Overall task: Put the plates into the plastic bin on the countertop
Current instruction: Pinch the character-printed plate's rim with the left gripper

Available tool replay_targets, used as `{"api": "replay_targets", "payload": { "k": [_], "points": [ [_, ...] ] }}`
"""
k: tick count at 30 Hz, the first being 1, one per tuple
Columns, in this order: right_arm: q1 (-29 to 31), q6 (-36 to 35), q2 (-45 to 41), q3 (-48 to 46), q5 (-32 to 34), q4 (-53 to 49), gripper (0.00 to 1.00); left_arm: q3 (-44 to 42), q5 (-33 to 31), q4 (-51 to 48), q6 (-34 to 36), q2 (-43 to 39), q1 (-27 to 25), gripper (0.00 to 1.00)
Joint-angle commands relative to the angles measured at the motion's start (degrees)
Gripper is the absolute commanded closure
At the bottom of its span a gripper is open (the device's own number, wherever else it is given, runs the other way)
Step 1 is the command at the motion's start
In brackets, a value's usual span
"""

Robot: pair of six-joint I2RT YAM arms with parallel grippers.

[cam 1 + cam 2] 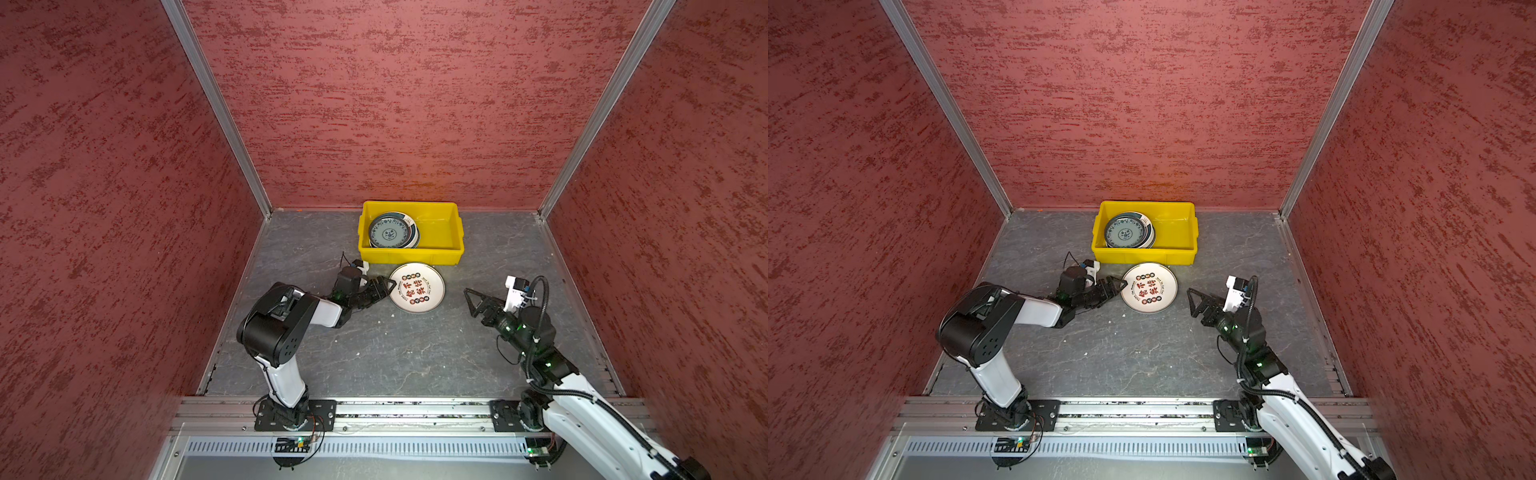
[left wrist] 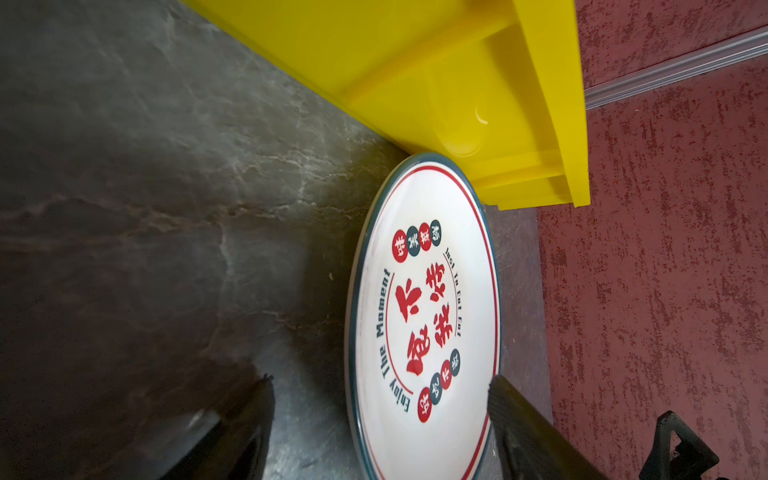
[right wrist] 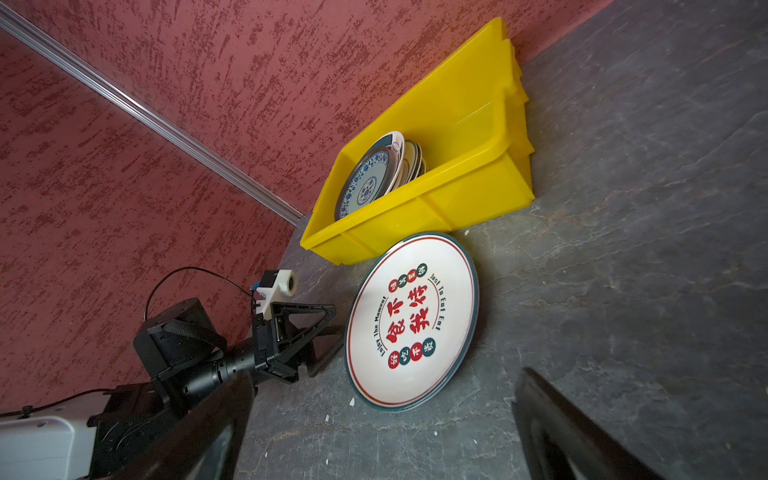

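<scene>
A white plate (image 1: 417, 287) (image 1: 1149, 287) (image 2: 424, 316) (image 3: 411, 320) with red and black Chinese characters and a dark-teal rim lies flat on the countertop (image 1: 374, 353), touching the front wall of the yellow plastic bin (image 1: 411, 255) (image 1: 1144, 255) (image 2: 415, 62) (image 3: 457, 187). Inside the bin's left half sits a stack of plates (image 1: 390, 232) (image 1: 1126, 234) (image 3: 370, 178), with a blue-patterned one on top. My left gripper (image 1: 384, 291) (image 1: 1119, 289) (image 2: 380, 382) (image 3: 334, 328) is low at the lone plate's left edge. Its jaws are open with the rim between them, one finger over the plate and the other beside it. My right gripper (image 1: 469, 301) (image 1: 1190, 301) (image 3: 386, 374) is open and empty, right of the plate.
The bin stands against the red back wall (image 1: 415, 104), and its right half holds nothing. Aluminium rails (image 1: 415, 405) edge the countertop at the front, where both arm bases are mounted. Red side walls close in left and right.
</scene>
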Motion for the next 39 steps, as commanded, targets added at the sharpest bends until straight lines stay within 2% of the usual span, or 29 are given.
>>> {"api": "replay_targets", "payload": {
  "k": [1, 10, 17, 24, 39],
  "points": [
    [0.18, 0.39, -0.59, -0.76, 1.59, 0.02, 0.01, 0.50, 0.39, -0.15, -1.38, 2.86, -0.66, 0.20],
    [0.15, 0.35, -1.31, -0.77, 1.98, -1.37, 0.01, 3.12, 0.88, -0.33, -1.00, 6.53, -1.66, 0.27],
    [0.16, 0.53, -1.78, -1.57, 2.96, -1.46, 0.01, 4.34, 3.77, 1.86, -0.21, 9.09, -1.92, 0.46],
    [0.17, 0.74, -3.21, -1.51, 3.71, -2.50, 0.01, 3.91, 7.98, 10.44, -1.13, 11.48, -2.02, 0.57],
    [0.14, 2.05, -7.11, -3.47, 4.88, -4.07, 0.01, 5.06, 9.75, 11.64, -3.01, 12.31, -2.40, 0.94]
  ]
}}
